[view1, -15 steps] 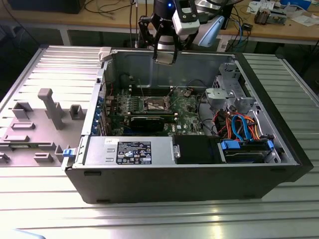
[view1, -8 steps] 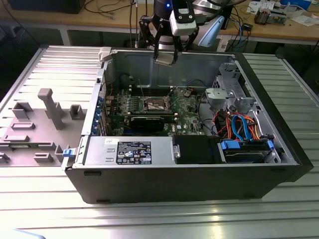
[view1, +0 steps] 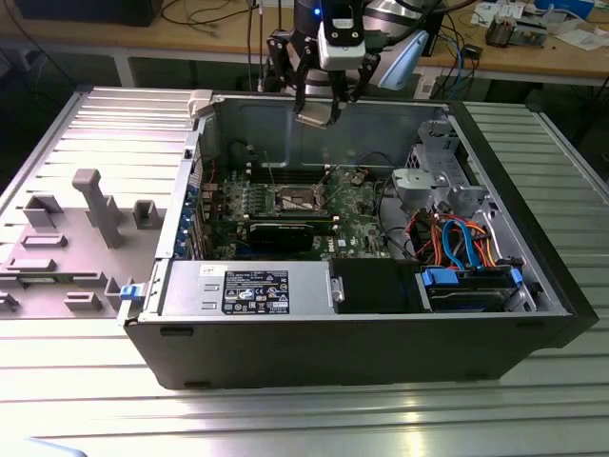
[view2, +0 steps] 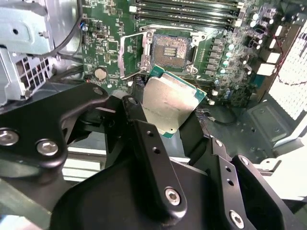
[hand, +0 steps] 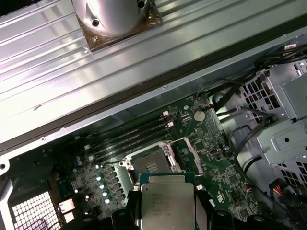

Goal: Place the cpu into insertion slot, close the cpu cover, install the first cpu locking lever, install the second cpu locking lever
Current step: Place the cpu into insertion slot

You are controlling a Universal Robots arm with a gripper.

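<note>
Clamped shut on the cpu (view2: 170,108), with black fingers (view2: 144,139) pressing two opposite edges and the silver-grey top bare between them. In the exterior view, hanging from the gripper (view1: 317,107) high over the far wall of the open computer case (view1: 381,333), well apart from the green motherboard (view1: 362,202) below. Tilted a little in the second wrist view, one green-edged corner toward the insertion slot (view2: 170,48). Uncovered there: a brownish pin field inside an exposed silver rim. Beside one edge of it, standing up and clear of the opening, the cpu cover (view2: 127,57). Along another edge, just beyond the rim, the long memory slots (view2: 187,9). Open air between chip and socket in both wrist views.

Around the socket in the exterior view: black memory slots (view1: 285,233) toward the camera, a grey drive cage (view1: 433,181) to the exterior view's right with coloured cables (view1: 457,238) beneath it, and bare metal wall behind. Outside the case, a ribbed aluminium table (view1: 285,419) and a grey fixture (view1: 95,205) at the exterior view's left.
</note>
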